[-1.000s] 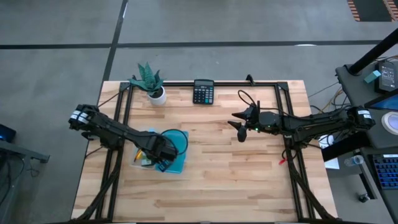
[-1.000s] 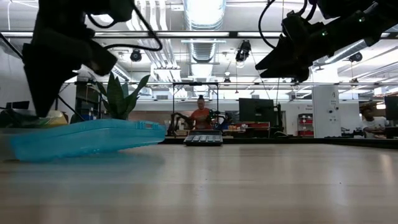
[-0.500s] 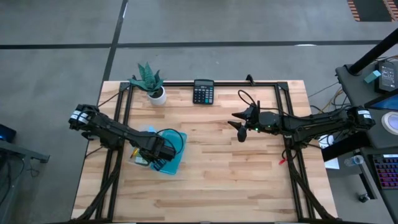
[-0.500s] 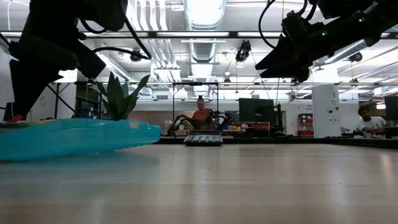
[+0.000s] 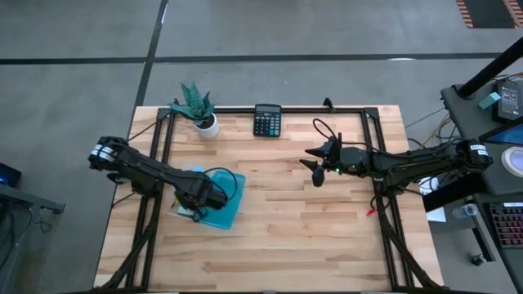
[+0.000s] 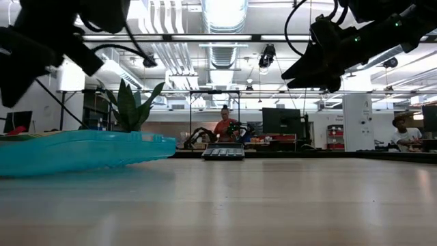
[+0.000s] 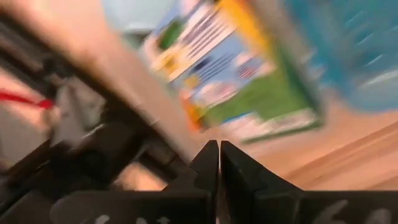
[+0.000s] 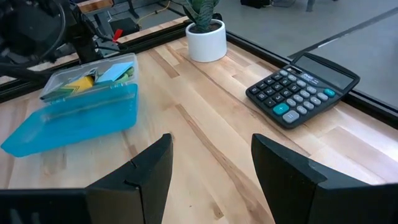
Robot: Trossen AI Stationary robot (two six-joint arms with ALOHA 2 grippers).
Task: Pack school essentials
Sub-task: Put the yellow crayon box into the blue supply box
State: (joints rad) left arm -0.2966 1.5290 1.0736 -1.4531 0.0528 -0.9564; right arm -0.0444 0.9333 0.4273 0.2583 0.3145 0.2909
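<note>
Teal is the colour you see first in the high view: a teal lid lies on the wooden surface, and your left end effector hangs right over the clear box next to it. Your right end effector waits in the air near the middle of the surface. A potted plant and a calculator stand at the far edge.

In the low view, the teal lid sits at the left side, tipped a little. The plant shows behind it. A person sits far back in the room.

In the left wrist view, your left end effector has its two fingers pressed together, with nothing between them. Just past them is the yellow crayon box, blurry, with teal plastic beside it.

In the right wrist view, your right end effector is spread wide and holds nothing. You can see the clear box with the school essentials inside, yellow, green and light blue. The teal lid leans against its front.
</note>
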